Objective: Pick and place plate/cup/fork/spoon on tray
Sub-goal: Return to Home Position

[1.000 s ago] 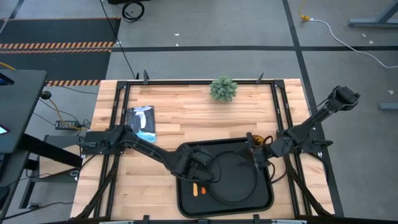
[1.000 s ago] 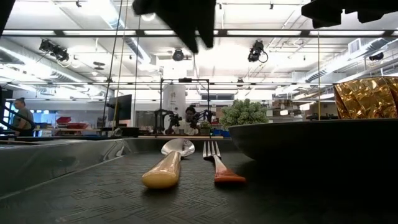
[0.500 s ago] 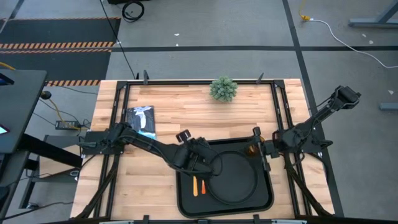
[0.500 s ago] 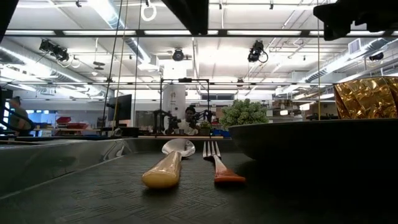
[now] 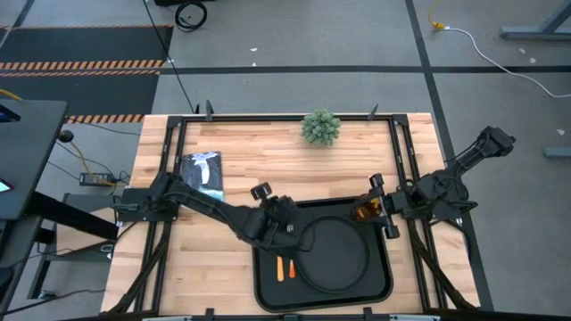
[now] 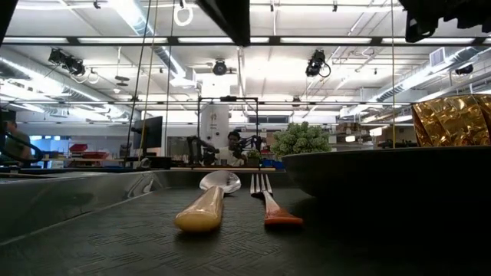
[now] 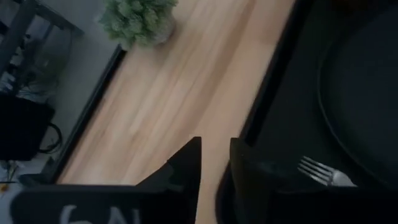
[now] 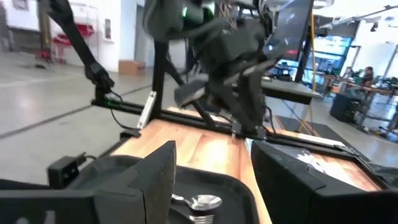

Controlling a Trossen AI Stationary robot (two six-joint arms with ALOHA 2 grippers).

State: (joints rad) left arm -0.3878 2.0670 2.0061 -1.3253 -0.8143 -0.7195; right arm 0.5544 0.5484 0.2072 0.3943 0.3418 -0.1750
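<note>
The black tray (image 5: 266, 290) lies at the table's near middle. On it the round black plate (image 5: 337, 252) lies flat, and the amber cup (image 5: 364, 212) stands at the tray's far right corner; it also shows in the low view (image 6: 453, 119). The spoon (image 6: 203, 208) and the fork (image 6: 265, 201), whose handle end is orange, lie side by side on the tray's left part (image 5: 284, 267). My left gripper (image 5: 262, 193) hovers over the tray's far left corner, slightly open and empty. My right gripper (image 5: 384, 207) is open and empty, just right of the cup and above it.
A small green plant (image 5: 320, 127) stands at the far edge. A blue-and-white packet (image 5: 203, 174) lies on the wood at the left. Bare wood lies between the tray and the far edge. Black frame rails run along the table's sides.
My left gripper has risen from over the tray's left part and gone toward the far left corner of the tray. My right gripper has risen and drawn back toward the table's right edge, away from the cup. The cup, spoon, fork and plate have stayed in place.
</note>
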